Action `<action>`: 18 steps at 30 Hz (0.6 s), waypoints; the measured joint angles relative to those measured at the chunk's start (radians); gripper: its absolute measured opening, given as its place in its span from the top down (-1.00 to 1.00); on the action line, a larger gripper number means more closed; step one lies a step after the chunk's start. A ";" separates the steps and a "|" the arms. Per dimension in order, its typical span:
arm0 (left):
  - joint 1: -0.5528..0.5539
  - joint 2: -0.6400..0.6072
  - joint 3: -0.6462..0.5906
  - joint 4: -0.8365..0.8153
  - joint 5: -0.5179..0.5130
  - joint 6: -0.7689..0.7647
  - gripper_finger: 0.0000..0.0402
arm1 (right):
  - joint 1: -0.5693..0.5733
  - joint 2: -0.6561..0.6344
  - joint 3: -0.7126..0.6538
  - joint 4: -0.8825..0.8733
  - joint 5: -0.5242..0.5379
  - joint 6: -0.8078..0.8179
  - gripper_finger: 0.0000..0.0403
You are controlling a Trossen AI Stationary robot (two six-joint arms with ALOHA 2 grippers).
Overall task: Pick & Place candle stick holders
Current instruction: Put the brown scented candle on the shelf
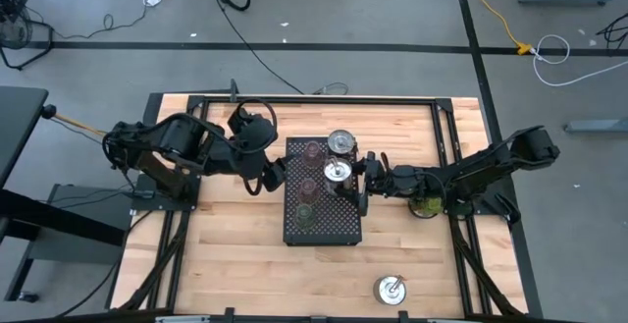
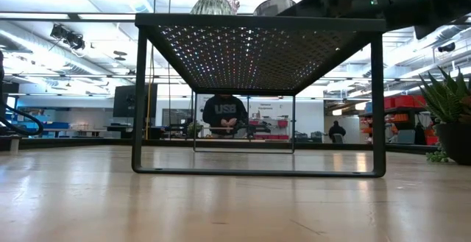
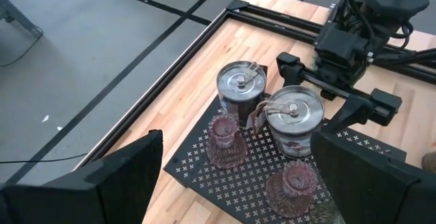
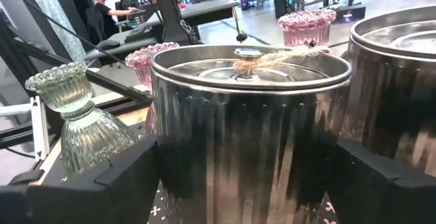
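A black perforated tray stands on legs at mid-table. On it are a silver candle stick holder at the far right and three glass ones: pink, pink and green. A second silver holder sits between the fingers of my right gripper, which reaches in from the right. My left gripper hovers open over the tray's left edge, holding nothing. A third silver holder stands on the table near the front edge. My right gripper pinches the silver holder by two opposite sides of its round wall, one finger on each side. The fingers come in nearly level from the table's right side. The holder stands upright. I cannot tell whether its bottom rests on the tray.
A small green potted plant stands beside the right arm, right of the tray. Black frame rails run along the table's far and side edges. Bare wood lies in front of the tray. People sit in the room beyond the table.
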 joint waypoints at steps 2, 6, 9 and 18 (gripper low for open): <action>0.000 0.000 0.000 0.000 0.002 0.000 -0.86 | 0.000 -0.002 0.000 -0.001 0.002 0.018 -0.64; -0.002 0.000 0.000 0.000 0.002 0.000 -0.86 | 0.002 -0.002 0.000 -0.004 0.024 0.062 -0.64; -0.002 0.000 0.000 0.000 0.002 0.000 -0.86 | 0.013 -0.002 0.000 -0.004 0.032 0.081 -0.79; -0.002 0.000 0.000 0.000 0.002 0.001 -0.86 | 0.042 -0.001 -0.003 -0.004 0.061 0.078 -0.70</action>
